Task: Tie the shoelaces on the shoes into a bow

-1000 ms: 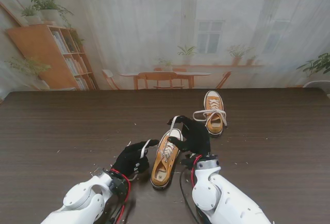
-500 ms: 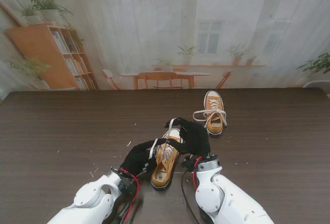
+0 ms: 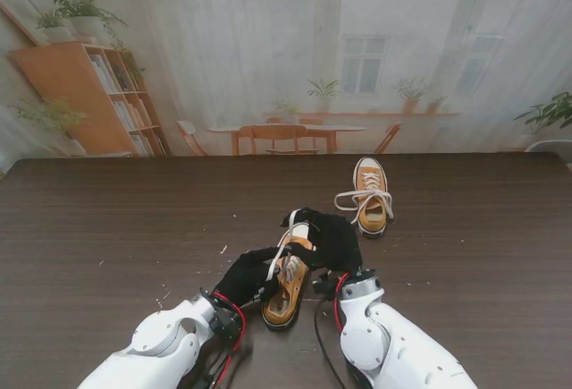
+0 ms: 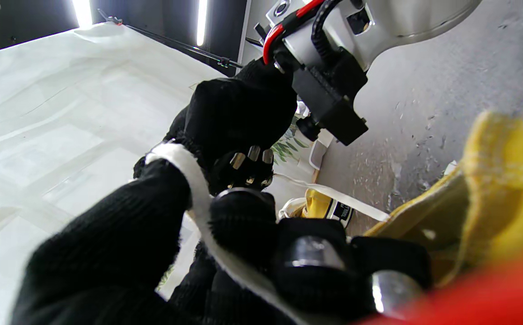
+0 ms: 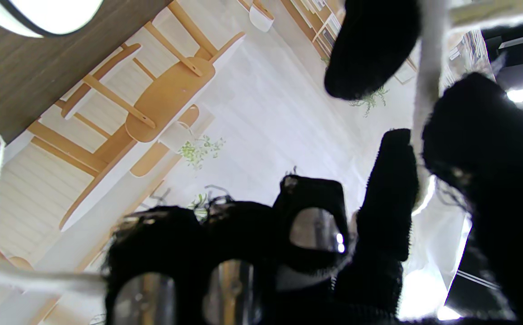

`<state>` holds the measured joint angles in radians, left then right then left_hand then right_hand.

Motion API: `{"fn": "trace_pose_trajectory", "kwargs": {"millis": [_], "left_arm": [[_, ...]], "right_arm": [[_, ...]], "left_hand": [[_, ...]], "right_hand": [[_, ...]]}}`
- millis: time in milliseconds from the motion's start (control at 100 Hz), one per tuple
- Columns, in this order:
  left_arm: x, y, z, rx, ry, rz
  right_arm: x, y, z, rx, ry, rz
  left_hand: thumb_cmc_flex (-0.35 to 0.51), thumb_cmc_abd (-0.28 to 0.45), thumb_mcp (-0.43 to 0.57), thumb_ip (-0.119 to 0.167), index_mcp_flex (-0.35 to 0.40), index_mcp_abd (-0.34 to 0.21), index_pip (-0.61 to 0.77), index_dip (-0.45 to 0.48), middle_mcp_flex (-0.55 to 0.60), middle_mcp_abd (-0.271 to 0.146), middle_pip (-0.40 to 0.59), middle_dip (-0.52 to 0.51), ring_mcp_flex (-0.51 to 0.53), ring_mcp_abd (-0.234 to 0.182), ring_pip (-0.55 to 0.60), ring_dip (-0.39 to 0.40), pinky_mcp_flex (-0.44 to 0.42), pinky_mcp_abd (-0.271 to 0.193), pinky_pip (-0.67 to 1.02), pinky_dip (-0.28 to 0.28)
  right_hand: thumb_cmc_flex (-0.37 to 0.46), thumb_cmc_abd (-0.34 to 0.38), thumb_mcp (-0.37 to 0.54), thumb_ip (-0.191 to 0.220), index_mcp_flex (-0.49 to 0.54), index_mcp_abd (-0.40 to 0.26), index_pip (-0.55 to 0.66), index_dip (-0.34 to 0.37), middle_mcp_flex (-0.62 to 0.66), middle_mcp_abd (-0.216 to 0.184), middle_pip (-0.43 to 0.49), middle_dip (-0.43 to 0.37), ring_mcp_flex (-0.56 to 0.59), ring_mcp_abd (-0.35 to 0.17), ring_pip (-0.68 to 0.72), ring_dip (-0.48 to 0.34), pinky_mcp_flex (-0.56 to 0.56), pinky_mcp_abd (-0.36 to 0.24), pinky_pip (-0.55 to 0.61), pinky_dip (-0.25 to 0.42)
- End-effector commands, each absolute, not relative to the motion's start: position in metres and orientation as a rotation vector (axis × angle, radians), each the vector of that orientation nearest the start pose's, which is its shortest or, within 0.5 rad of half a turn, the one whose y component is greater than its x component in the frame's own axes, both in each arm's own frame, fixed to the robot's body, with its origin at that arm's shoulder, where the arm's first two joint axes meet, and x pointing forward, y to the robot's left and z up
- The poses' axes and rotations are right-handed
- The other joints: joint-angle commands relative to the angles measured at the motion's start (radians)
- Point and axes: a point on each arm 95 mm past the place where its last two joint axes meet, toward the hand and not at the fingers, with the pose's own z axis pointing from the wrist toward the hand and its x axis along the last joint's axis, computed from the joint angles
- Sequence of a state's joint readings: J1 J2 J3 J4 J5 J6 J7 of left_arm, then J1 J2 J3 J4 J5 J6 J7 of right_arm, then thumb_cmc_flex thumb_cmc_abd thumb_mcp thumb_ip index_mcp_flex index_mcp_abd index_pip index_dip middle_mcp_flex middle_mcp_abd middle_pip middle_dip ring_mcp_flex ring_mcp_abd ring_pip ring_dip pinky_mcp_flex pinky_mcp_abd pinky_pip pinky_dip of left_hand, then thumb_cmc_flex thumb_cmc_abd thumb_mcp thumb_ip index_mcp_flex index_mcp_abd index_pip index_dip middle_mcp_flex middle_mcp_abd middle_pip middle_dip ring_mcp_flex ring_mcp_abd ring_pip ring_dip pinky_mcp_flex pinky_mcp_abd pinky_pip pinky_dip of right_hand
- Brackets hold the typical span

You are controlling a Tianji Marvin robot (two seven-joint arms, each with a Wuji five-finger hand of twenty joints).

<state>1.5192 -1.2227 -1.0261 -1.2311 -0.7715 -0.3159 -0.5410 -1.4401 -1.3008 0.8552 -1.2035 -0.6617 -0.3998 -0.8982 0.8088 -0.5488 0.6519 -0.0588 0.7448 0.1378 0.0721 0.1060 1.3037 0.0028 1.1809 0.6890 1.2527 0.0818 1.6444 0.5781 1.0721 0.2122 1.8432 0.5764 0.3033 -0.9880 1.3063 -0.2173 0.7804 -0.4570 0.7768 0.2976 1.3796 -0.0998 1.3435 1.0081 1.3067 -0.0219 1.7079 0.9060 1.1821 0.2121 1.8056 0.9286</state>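
Near shoe (image 3: 286, 283): a yellow low-top sneaker on the dark wood tabletop (image 3: 107, 219), just ahead of my two wrists. Its long axis runs from about 7 o'clock at the heel, nearest to me, to about 1 o'clock at the toe, so the toe points away from me and slightly to my right. The opening faces up.

Far shoe (image 3: 371, 196): a matching yellow sneaker, well apart from the first, at roughly 1 o'clock from it. Its long axis lies close to 12–6 o'clock, toe pointing away from me. Its white laces (image 3: 356, 198) are tied in a bow across the upper, with loops out to both sides of it.

My left hand (image 3: 245, 275) is against the left side of the near shoe. In the left wrist view my fingers (image 4: 144, 225) are closed narrowly on a flat white lace (image 4: 198, 203) that runs up between them, drawn taut.

My right hand (image 3: 329, 240) is over the toe end of the near shoe. In the right wrist view a white lace strand (image 5: 426, 67) passes between my fingers (image 5: 390, 189) and thumb, which are pinched on it. In the stand view, white lace rises from the near shoe's eyelets toward both hands.
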Motion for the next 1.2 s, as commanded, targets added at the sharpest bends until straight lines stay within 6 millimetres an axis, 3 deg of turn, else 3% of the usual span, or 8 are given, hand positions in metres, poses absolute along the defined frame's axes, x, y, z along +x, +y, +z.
{"fn": "trace_pose_trajectory", "kwargs": {"millis": [0, 100, 180, 340, 490, 550, 890, 1190], "left_arm": [[0.3519, -0.0789, -0.4199, 1.709, -0.343, 1.512], [0.3508, -0.079, -0.42, 1.713, -0.343, 1.51], [0.3502, -0.079, -0.4193, 1.711, -0.345, 1.508], [0.35, -0.0785, -0.4196, 1.701, -0.354, 1.505], [0.3505, -0.0773, -0.4195, 1.696, -0.357, 1.509], [0.3505, -0.077, -0.4194, 1.695, -0.358, 1.508], [0.3499, -0.0746, -0.4183, 1.681, -0.374, 1.51], [0.3483, -0.0738, -0.4172, 1.664, -0.382, 1.515]], "right_arm": [[0.368, 0.107, -0.3746, -1.589, -0.98, -3.011], [0.368, 0.1068, -0.3745, -1.6, -0.99, -2.997], [0.3681, 0.1064, -0.3739, -1.6, -1.003, -2.983], [0.3673, 0.1027, -0.374, -1.598, -1.096, -2.907], [0.3671, 0.0986, -0.3748, -1.596, -1.155, -2.849], [0.3671, 0.0979, -0.3747, -1.595, -1.173, -2.839], [0.3689, 0.1004, -0.3746, -1.614, -1.198, -2.804], [0.3695, 0.1045, -0.3755, -1.633, -1.165, -2.796]], "left_hand": [[-0.027, -0.041, 0.011, -0.024, 0.031, -0.139, 0.005, -0.015, 0.072, 0.047, -0.01, -0.008, 0.02, 0.016, 0.015, -0.006, 0.015, -0.074, 0.25, -0.013], [-0.026, -0.039, 0.012, -0.023, 0.046, -0.14, 0.011, -0.013, 0.072, 0.047, -0.008, -0.007, 0.02, 0.015, 0.016, -0.005, 0.015, -0.074, 0.251, -0.013], [-0.025, -0.036, 0.013, -0.023, 0.062, -0.14, 0.017, -0.011, 0.072, 0.049, -0.007, -0.006, 0.02, 0.013, 0.017, -0.005, 0.015, -0.074, 0.251, -0.013], [-0.024, -0.03, 0.013, -0.021, 0.091, -0.142, 0.027, -0.007, 0.072, 0.049, -0.005, -0.004, 0.02, 0.012, 0.018, -0.004, 0.015, -0.075, 0.251, -0.013], [-0.025, -0.026, 0.012, -0.021, 0.095, -0.141, 0.029, -0.006, 0.071, 0.048, -0.004, -0.004, 0.02, 0.009, 0.019, -0.004, 0.016, -0.075, 0.251, -0.012], [-0.024, -0.025, 0.012, -0.021, 0.097, -0.141, 0.029, -0.006, 0.071, 0.048, -0.003, -0.003, 0.02, 0.008, 0.02, -0.004, 0.016, -0.076, 0.251, -0.012], [-0.024, -0.015, 0.01, -0.019, 0.103, -0.144, 0.031, -0.004, 0.071, 0.048, -0.001, -0.002, 0.02, 0.006, 0.021, -0.003, 0.016, -0.079, 0.251, -0.009], [-0.021, -0.007, 0.006, -0.019, 0.106, -0.146, 0.032, -0.003, 0.071, 0.047, 0.001, -0.001, 0.02, 0.002, 0.023, -0.003, 0.017, -0.082, 0.251, -0.005]], "right_hand": [[-0.027, 0.02, -0.033, 0.001, -0.011, -0.013, -0.021, 0.002, 0.06, 0.027, 0.014, 0.002, 0.007, -0.014, 0.077, -0.01, 0.027, -0.002, 0.288, -0.008], [-0.092, 0.146, -0.084, -0.002, -0.005, -0.009, -0.029, -0.005, 0.056, 0.042, -0.001, 0.006, 0.006, 0.003, 0.077, -0.018, 0.025, 0.015, 0.288, -0.013], [-0.089, 0.249, -0.149, -0.088, -0.022, -0.016, 0.008, -0.128, 0.051, 0.054, -0.011, 0.012, 0.006, 0.014, 0.076, -0.031, 0.023, 0.028, 0.288, -0.016], [-0.038, 0.456, -0.244, -0.054, -0.149, 0.0, 0.006, -0.165, -0.022, 0.063, -0.025, 0.026, 0.007, 0.017, 0.042, -0.06, 0.019, 0.027, 0.288, -0.053], [-0.047, 0.452, -0.067, 0.15, -0.201, 0.024, -0.063, -0.051, -0.078, 0.068, -0.024, 0.027, 0.006, 0.024, 0.021, -0.092, 0.015, 0.025, 0.288, -0.114], [-0.05, 0.426, 0.006, 0.171, -0.218, 0.027, -0.072, -0.034, -0.093, 0.067, -0.023, 0.027, 0.006, 0.026, 0.016, -0.097, 0.015, 0.025, 0.288, -0.114], [-0.066, 0.401, 0.169, 0.202, -0.234, 0.042, -0.086, -0.028, -0.123, 0.085, -0.026, 0.026, 0.005, 0.054, -0.003, -0.117, 0.008, 0.056, 0.288, -0.14], [0.087, 0.159, 0.264, 0.122, -0.23, 0.038, -0.079, -0.021, -0.123, 0.09, -0.009, -0.001, 0.004, 0.066, -0.001, -0.122, 0.006, 0.079, 0.288, -0.143]]}}
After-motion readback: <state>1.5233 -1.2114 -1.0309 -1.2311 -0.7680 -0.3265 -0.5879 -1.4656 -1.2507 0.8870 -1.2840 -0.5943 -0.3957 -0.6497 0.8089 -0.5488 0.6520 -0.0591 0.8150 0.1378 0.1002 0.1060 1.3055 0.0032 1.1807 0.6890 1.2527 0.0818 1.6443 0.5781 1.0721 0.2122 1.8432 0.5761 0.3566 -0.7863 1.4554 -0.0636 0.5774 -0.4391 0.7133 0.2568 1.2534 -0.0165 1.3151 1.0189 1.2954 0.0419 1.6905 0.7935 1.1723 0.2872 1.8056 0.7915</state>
